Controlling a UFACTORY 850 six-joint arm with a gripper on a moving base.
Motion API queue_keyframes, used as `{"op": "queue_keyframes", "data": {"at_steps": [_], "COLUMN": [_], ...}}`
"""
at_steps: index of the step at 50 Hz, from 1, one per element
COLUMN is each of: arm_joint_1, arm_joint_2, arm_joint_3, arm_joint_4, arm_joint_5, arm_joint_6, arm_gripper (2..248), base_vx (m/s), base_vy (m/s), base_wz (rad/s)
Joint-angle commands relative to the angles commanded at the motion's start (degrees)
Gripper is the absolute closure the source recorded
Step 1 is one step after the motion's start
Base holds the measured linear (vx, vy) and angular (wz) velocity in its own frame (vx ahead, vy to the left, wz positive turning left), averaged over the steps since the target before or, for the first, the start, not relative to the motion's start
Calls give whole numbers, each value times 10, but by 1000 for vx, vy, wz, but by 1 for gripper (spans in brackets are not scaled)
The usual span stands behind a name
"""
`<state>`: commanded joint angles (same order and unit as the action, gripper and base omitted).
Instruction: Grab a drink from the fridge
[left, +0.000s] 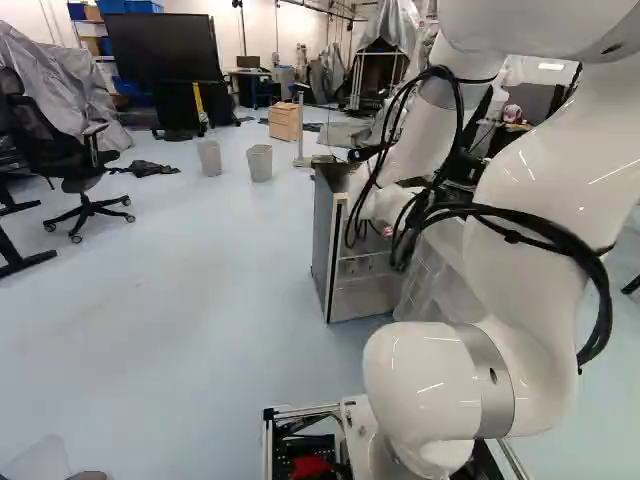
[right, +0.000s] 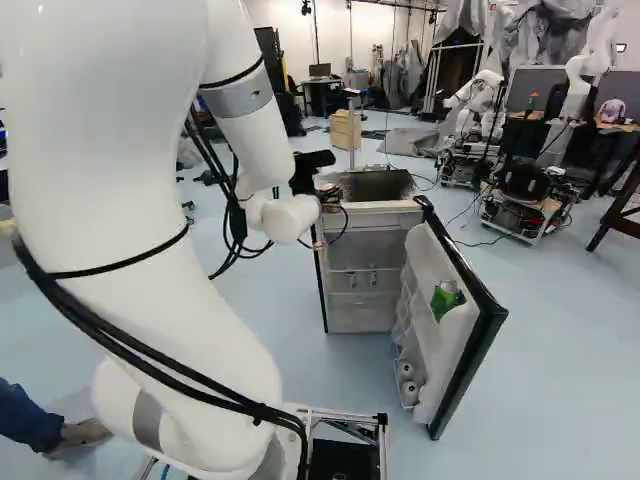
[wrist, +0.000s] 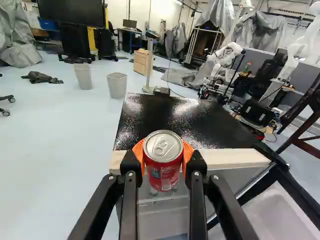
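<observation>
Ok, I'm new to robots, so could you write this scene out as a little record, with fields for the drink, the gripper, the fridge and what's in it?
drink: red can, lid up
gripper: closed on the can, an orange pad at each side
fridge: black top, pale front edge
fridge door: open
in the door: green item, two round-ended items lower down
task stage: drink grabbed
</observation>
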<state>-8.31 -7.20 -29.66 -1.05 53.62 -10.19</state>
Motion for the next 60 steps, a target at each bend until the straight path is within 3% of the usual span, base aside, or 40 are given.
{"op": "queue_keyframes", "data": {"at_steps": [35,60], "arm_joint_1": [-10,-14], "arm_joint_2": [-38,-81], "arm_joint_3": [-67,-116], "arm_joint_4": [0,0], "arm_joint_5": [-55,-58], "arm_joint_6": [0,0], "arm_gripper": [155,155], "base_vx": [0,0], "base_vy": [0,0], "base_wz": [0,0]}}
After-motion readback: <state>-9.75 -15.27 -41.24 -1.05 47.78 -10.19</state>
